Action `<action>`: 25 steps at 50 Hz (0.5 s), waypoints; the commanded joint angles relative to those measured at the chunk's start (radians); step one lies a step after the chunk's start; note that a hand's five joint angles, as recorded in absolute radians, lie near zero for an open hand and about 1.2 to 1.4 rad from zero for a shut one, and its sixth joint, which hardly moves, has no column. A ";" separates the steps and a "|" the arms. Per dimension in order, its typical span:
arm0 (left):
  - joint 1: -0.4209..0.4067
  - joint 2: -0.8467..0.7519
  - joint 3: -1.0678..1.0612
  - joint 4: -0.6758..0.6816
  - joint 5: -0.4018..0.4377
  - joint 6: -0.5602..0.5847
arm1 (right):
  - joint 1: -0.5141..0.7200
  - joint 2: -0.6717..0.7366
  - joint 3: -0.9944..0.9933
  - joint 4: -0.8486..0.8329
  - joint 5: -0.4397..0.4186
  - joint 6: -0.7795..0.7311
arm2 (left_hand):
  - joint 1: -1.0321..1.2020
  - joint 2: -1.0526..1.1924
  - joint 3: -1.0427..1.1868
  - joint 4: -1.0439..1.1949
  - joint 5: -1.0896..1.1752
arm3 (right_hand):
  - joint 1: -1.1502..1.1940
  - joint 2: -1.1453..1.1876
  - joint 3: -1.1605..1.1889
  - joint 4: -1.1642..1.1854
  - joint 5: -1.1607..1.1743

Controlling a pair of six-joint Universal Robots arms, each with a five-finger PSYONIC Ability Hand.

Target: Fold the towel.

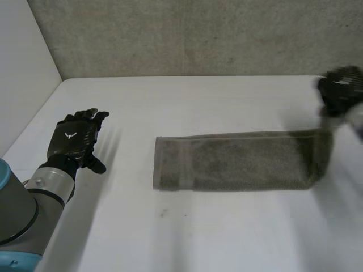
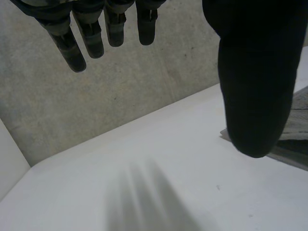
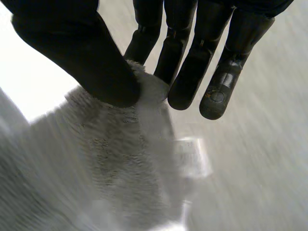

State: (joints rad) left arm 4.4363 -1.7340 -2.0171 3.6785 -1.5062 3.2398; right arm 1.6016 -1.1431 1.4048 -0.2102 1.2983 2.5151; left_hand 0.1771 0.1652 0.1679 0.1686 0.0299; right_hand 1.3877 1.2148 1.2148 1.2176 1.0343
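Grip: right robot hand (image 3: 86, 62) pinches the towel (image 1: 238, 161) between thumb and straight fingers, at that end's edge, seemingly near a corner.
Reason for the grip: a pinch on one end, I judge, lets that end be carried over onto the other, halving the strip.
Tag: a small white tag (image 3: 192, 156) hangs on the cloth just beyond the fingertips; it is too blurred to read.
Towel: a long narrow strip across the counter (image 1: 198, 238), its right end raised and hanging from the pinch, the rest lying flat, the left end square and untouched.
Left robot hand (image 1: 74, 139): open, fingers straight and spread, holding nothing, low over the counter and well apart from the towel's left end.
Reason for its place: probably kept clear so the folded end has room to land.
Stage: the crosswise fold looks begun but not laid down; the edges are not yet matched.
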 commanded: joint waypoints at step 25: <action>-0.006 0.007 -0.015 0.005 0.001 0.000 | 0.781 0.226 -0.073 0.012 0.049 0.077 | -0.003 0.009 0.007 0.006 -0.030 | -1.213 -1.040 -1.040 -1.043 -1.034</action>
State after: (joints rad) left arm 4.4308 -1.7271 -2.0325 3.6823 -1.5048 3.2398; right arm 2.3946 -0.8300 1.2863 -0.2088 1.3298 2.5503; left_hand 0.1771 0.1651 0.1668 0.1686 0.0298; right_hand 0.8608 0.7216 0.7241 0.7243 0.5895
